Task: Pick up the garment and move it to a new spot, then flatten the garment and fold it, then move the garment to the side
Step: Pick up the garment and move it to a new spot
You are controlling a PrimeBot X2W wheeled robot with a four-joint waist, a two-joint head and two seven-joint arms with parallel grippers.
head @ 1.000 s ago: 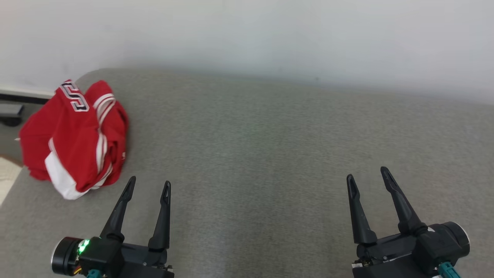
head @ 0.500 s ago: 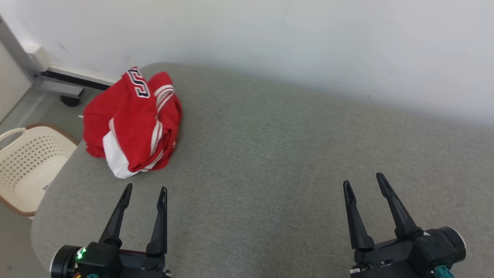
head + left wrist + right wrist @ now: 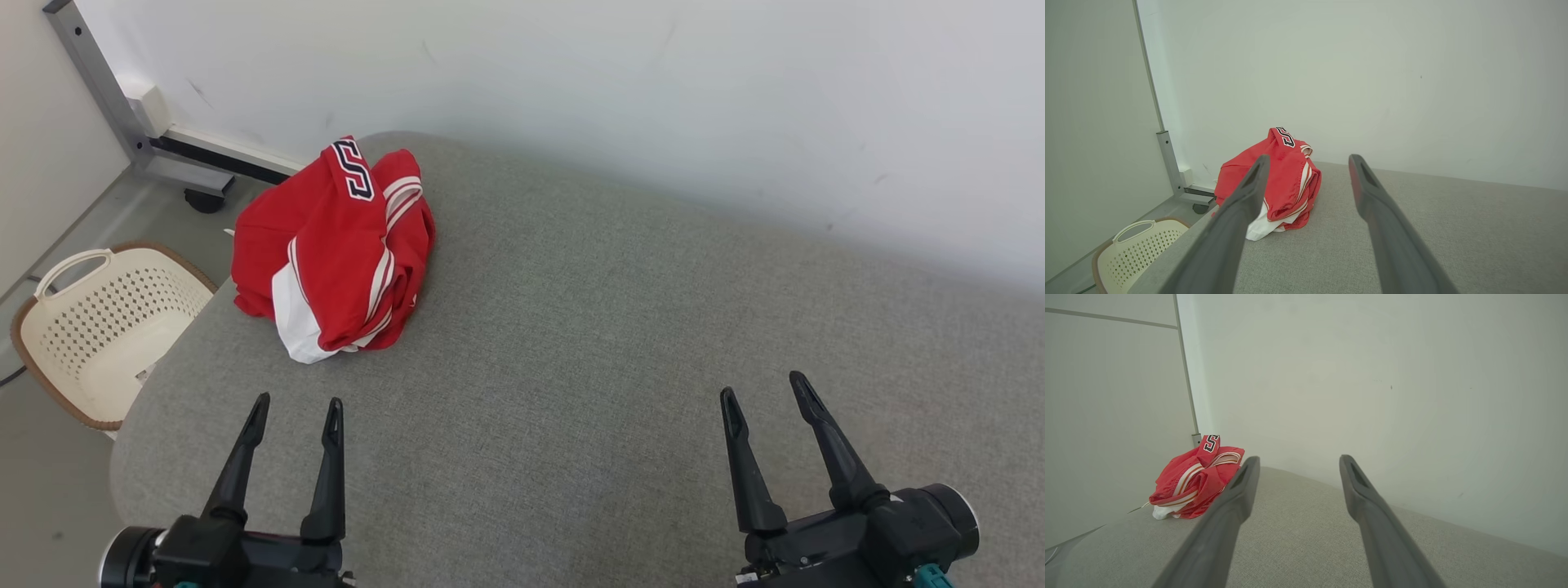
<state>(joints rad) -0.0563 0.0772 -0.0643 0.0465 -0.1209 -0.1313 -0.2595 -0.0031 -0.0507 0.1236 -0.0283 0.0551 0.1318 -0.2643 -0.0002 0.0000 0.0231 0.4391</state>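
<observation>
Crumpled red garment [image 3: 335, 253] with white stripes heaped at the far left corner of the grey bench [image 3: 588, 343], left hand [image 3: 296, 403] near it, wide open and empty, right hand [image 3: 762, 384] well apart, likewise open and empty, cream basket [image 3: 106, 327] beside the bench's left edge

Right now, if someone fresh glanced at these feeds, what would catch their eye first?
The crumpled red garment, white-striped with a black-edged letter on top, is heaped at the far left corner of the grey table. Next come the left gripper and the right gripper, both open and empty at the near side, well short of it. A cream basket with a perforated wall sits on the floor off the table's left edge.
</observation>
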